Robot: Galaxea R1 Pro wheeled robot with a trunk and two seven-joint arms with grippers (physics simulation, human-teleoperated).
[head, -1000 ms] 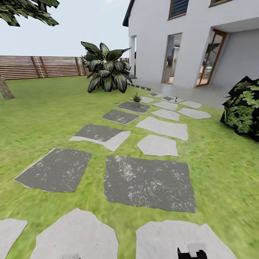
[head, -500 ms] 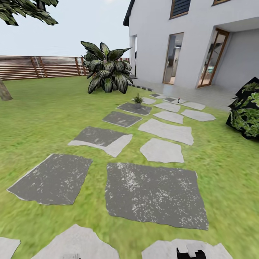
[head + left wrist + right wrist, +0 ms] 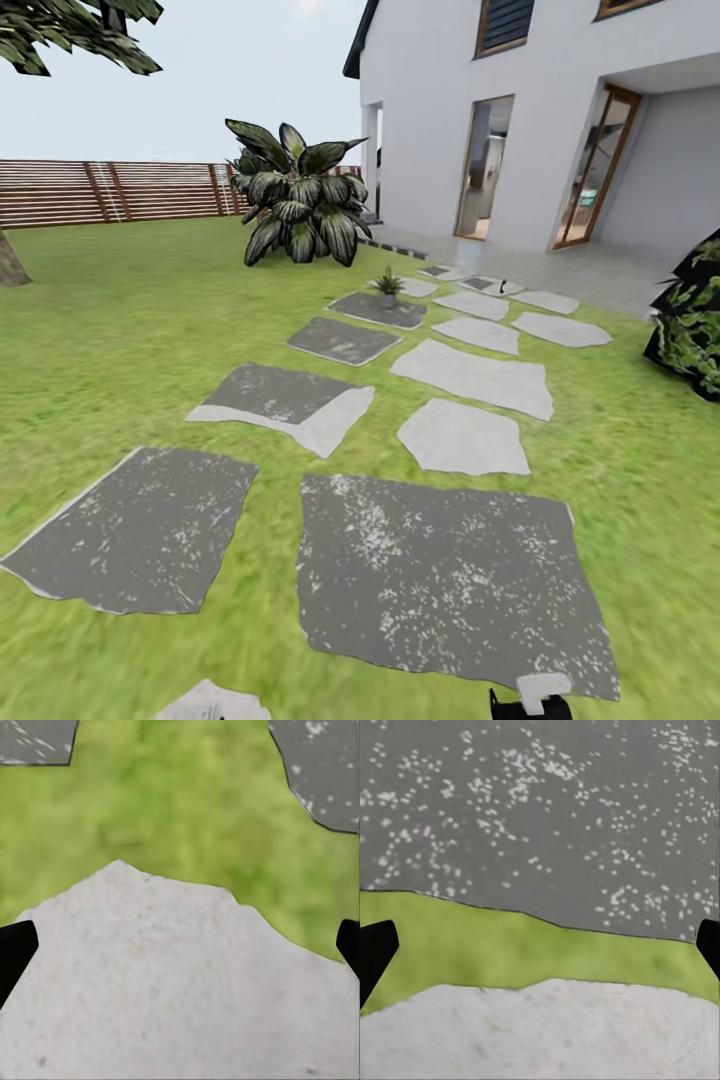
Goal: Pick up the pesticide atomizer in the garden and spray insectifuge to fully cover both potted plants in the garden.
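Rolling up the stepping-slab path toward one potted plant and the atomizer.

The head view counts one small potted plant (image 3: 388, 284) standing on a dark slab (image 3: 378, 310) far up the path, and one pesticide atomizer (image 3: 503, 286), a tiny dark upright shape with a red bit, on a pale slab (image 3: 489, 286) near the house (image 3: 540, 120); the two are well apart. No readable writing appears anywhere. One large broad-leaved bush (image 3: 297, 195) stands before the wooden fence (image 3: 110, 190). Against the earlier frames the whole scene has slid downward and grown, so the camera has advanced; the things themselves lie as before. The left gripper (image 3: 180, 945) and the right gripper (image 3: 540, 945) both have fingers spread wide apart, holding nothing, over lawn (image 3: 110, 330) and slabs.
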